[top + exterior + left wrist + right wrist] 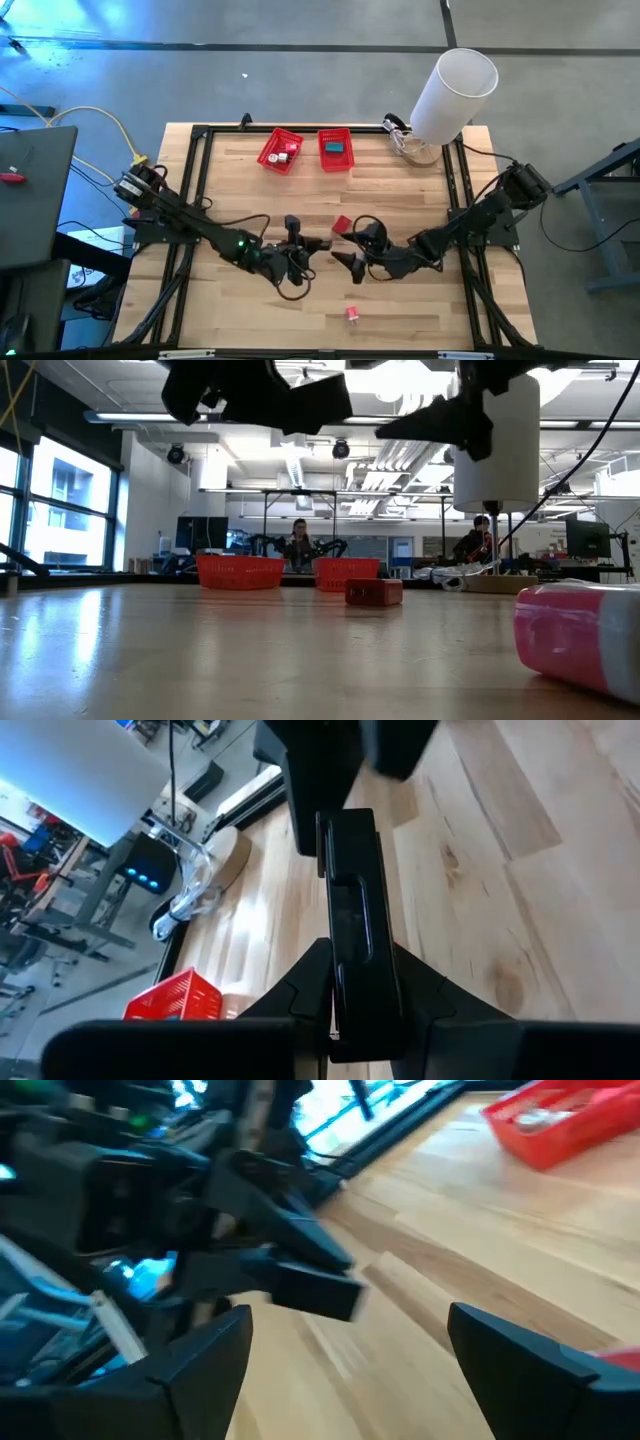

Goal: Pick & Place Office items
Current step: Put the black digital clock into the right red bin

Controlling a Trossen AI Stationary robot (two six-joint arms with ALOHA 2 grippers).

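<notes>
My left gripper (300,243) is above the table's middle, shut on a long dark grey block (350,910) that sticks out past its fingers. My right gripper (345,250) faces it from the right with its fingers wide open (345,1340) and nothing between them. The block's free end (315,1292) hangs just ahead of the right gripper. A red block (342,225) lies on the table just beyond the two grippers. A pink piece (352,314) lies near the front edge. Both grippers are above the table (310,400). My left gripper pinches the dark grey block's near end (350,990) between its two fingers (310,985). The fingers come nearly level from the table's left and lie along the block. The block points toward the right gripper and is lifted clear of the table.
Two red mesh baskets (280,150) (335,150) with small pieces inside stand at the table's far edge. A big white cylinder (455,90) stands at the far right corner beside some cables (405,135). A black frame (200,180) runs along the table's sides.
</notes>
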